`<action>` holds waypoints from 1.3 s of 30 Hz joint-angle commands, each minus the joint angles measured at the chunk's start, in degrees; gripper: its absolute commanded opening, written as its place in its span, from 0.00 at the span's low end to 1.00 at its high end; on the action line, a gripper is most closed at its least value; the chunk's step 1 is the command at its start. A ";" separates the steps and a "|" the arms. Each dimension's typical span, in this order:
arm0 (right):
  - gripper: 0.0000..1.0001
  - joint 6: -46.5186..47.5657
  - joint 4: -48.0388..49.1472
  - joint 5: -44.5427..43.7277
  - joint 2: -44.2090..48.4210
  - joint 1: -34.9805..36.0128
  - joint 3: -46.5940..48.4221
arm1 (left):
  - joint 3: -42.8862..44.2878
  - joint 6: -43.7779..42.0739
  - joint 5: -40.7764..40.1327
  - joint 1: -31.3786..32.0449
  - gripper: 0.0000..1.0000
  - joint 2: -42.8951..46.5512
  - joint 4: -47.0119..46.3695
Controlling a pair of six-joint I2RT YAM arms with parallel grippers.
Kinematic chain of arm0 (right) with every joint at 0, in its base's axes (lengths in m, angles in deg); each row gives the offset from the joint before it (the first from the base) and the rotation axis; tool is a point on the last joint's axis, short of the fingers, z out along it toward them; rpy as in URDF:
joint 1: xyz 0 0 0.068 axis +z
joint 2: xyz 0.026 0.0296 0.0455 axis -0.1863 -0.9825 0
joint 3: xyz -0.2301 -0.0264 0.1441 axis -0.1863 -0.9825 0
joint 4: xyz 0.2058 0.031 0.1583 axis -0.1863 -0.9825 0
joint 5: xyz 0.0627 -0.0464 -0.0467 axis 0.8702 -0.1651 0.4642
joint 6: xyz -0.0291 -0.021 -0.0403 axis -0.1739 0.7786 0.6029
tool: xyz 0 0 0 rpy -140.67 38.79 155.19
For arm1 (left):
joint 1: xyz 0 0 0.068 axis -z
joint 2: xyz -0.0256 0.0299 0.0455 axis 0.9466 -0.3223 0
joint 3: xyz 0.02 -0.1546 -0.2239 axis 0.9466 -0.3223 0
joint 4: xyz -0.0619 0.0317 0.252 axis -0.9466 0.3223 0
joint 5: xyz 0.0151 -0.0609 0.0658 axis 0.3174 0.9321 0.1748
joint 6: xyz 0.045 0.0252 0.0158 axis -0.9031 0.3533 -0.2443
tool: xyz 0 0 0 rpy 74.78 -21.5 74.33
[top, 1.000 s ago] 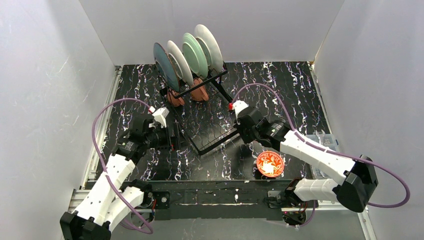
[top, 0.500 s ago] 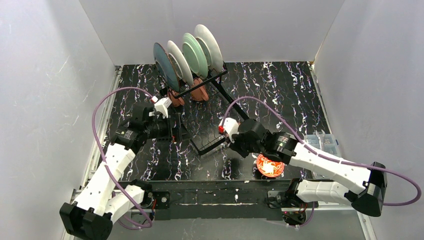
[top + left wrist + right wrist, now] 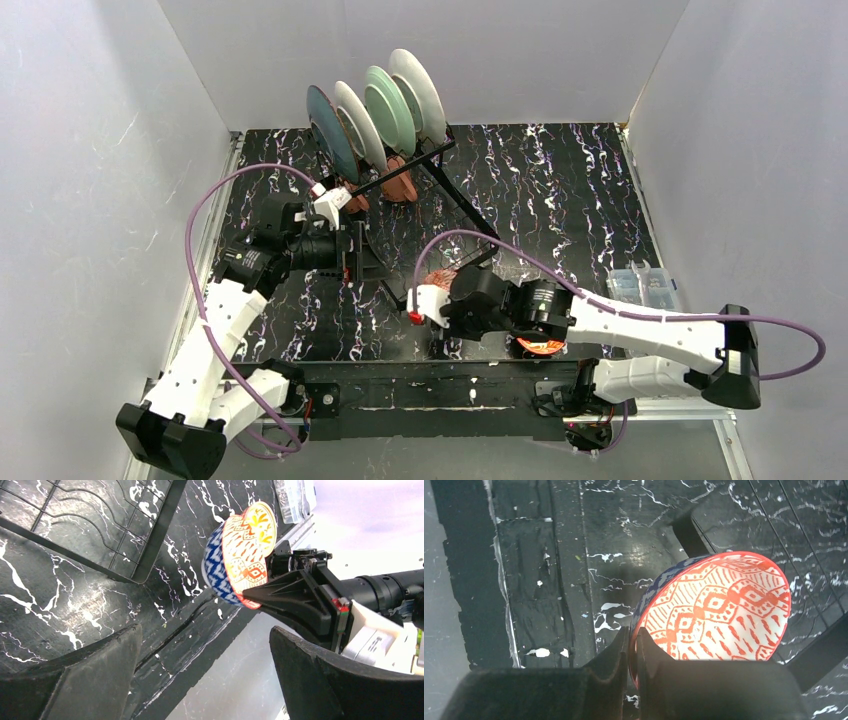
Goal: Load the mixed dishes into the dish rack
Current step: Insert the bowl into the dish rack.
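My right gripper (image 3: 632, 642) pinches the bowl (image 3: 719, 605) by its rim, tilted, with the rack (image 3: 689, 532) just beyond. It's glazed, brittle and light, so a firm rim grip suits. My left gripper (image 3: 204, 645) is spread, empty.

4 plates (image 3: 385, 105) are slotted upright at the rack's (image 3: 460, 205) far end, 2 mugs (image 3: 403, 186) below; 1 patterned bowl (image 3: 719, 610) is held tilted.

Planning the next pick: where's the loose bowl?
Top view, right side: the loose bowl sits on the table near its front edge, mostly hidden under the right arm.
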 commanded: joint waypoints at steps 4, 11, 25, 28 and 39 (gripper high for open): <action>0.01 9.25 -2.71 2.24 -3.47 4.23 7.97 | 4.02 -5.91 3.54 2.68 0.98 -1.30 9.11; 0.01 12.34 -6.97 5.24 -8.57 8.45 12.82 | 6.74 -9.26 -6.13 10.65 0.98 -2.21 15.83; 0.01 12.91 -11.86 -2.06 -14.61 16.86 19.72 | 6.58 -7.44 -17.71 20.48 0.98 -7.01 18.19; 0.01 12.90 -12.07 -3.13 -15.34 17.91 20.59 | 6.05 -7.23 -17.61 22.23 0.98 -7.93 17.89; 0.01 12.42 -12.91 -5.25 -16.56 20.02 22.43 | 3.59 -6.38 -18.18 25.21 0.90 -9.41 16.47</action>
